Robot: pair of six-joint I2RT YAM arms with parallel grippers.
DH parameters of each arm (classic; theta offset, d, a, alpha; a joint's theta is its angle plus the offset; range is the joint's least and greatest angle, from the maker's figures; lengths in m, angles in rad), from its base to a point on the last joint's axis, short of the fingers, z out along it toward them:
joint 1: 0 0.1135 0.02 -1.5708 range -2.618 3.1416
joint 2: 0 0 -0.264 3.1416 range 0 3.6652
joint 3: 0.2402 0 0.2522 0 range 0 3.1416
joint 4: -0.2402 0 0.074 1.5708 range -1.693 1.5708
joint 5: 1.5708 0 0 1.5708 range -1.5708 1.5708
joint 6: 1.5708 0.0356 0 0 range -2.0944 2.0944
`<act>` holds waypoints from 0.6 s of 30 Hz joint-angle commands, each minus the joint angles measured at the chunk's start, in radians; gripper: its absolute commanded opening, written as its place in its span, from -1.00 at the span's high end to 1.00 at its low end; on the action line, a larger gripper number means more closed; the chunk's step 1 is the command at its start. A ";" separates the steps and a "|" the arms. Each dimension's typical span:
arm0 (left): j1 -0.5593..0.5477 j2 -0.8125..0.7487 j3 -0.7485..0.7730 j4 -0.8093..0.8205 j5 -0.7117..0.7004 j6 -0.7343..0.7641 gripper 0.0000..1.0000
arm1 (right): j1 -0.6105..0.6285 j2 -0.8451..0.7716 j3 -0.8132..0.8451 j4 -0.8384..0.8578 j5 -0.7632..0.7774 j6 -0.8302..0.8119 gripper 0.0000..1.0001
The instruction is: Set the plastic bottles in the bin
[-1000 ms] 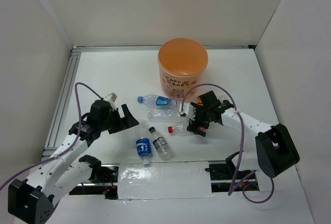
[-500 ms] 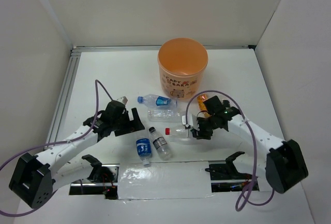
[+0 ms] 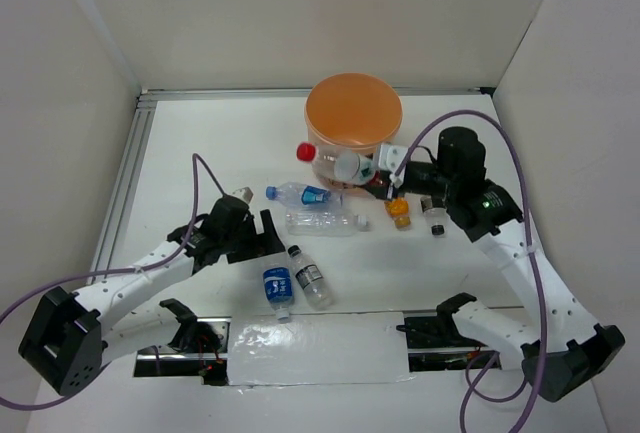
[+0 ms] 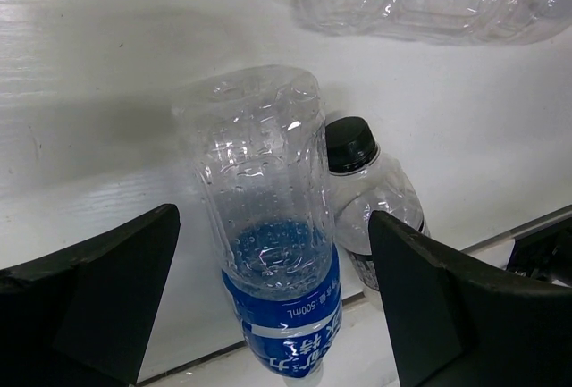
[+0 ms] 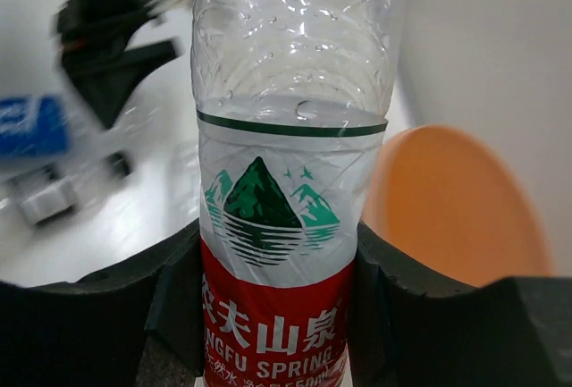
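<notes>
Seven bottles show in all. One of them, the red-labelled bottle (image 3: 338, 165), is clenched across its label band by the right gripper (image 3: 374, 169). It is carried roughly level in front of the near wall of the bin (image 3: 353, 113), close under the rim and not yet over the opening; whether it touches the wall I cannot tell. The wrist view shows the pads (image 5: 179, 307) pressing in on both sides of the label.

The other six lie on the table on the near side of the bin. The small orange bottle (image 3: 398, 211) is closest to it, with a small black-capped clear one beside it. Next come a blue-labelled bottle (image 3: 298, 194) and an unlabelled clear bottle (image 3: 322, 222). Farthest from the bin, a second blue-labelled bottle (image 3: 277, 288) and a dark-labelled bottle (image 3: 310, 275) lie just beside each other.

The left gripper (image 3: 252, 240) hangs with its jaws spread wide, holding nothing, and its own view looks down on that far pair.

These bottles look empty or nearly so, so they are probably very light. The walls are thin and ribbed and would likely dent under a hard squeeze. Round and smooth, they should roll or squirt away from a glancing touch. The best hold seems to be square across the body at the label, where the surface is less slick. With the far pair, a finger may nudge the neighbouring bottle.
</notes>
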 commanded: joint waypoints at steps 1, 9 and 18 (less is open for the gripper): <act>-0.006 0.004 -0.012 0.042 -0.016 -0.008 -1.00 | -0.016 0.115 0.084 0.454 0.085 0.206 0.29; -0.048 0.004 -0.031 0.069 -0.046 -0.040 -1.00 | -0.103 0.473 0.277 0.627 0.149 0.243 0.17; -0.126 0.194 0.033 0.125 -0.128 -0.094 -1.00 | -0.244 0.578 0.382 0.544 0.000 0.398 -1.00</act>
